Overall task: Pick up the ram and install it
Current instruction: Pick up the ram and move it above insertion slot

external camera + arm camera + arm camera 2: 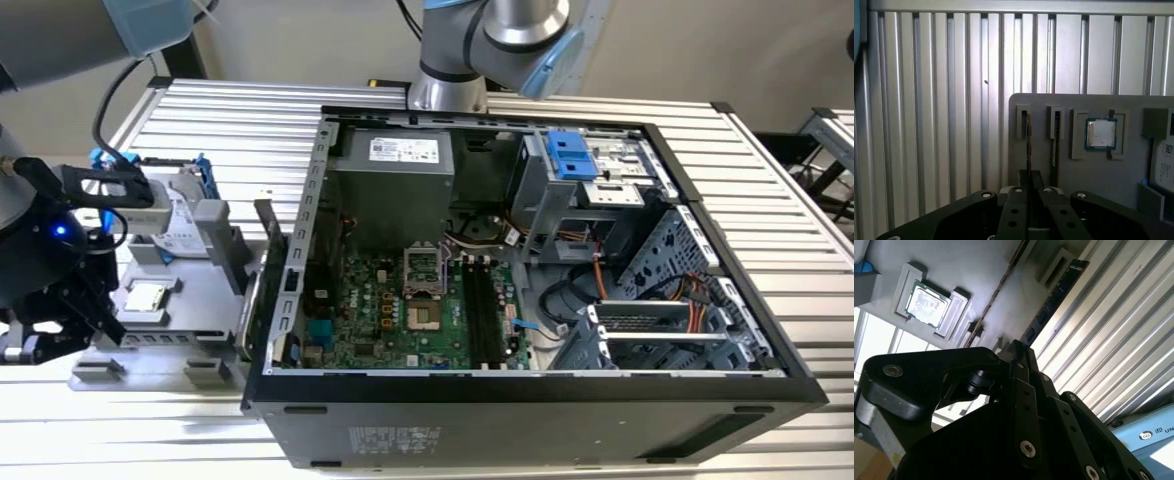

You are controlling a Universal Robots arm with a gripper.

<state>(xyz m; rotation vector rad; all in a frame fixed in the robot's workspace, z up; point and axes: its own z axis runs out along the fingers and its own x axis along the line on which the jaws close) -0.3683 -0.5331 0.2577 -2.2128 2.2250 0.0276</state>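
The ram (1027, 142) is a thin dark stick held on edge above a slot of the grey tray (1094, 180). In the second wrist view the ram (1054, 297) runs as a long dark strip straight to my fingertips. My gripper (1029, 175) sits at its near end, with the fingers drawn together on the stick's edge. The same gripper (1021, 352) shows its jaws pressed close around the strip. In the exterior view my black gripper (64, 335) hangs at the tray's (200, 310) near corner, on the exterior view's left.
A second dark stick (1054, 145) stands in the neighbouring slot. A square silver chip (1100, 133) and a hard drive (174, 215) share the tray. The open computer case (534, 390) holds the motherboard with black slots (481, 310). Ribbed metal tabletop (929, 125) surrounds everything.
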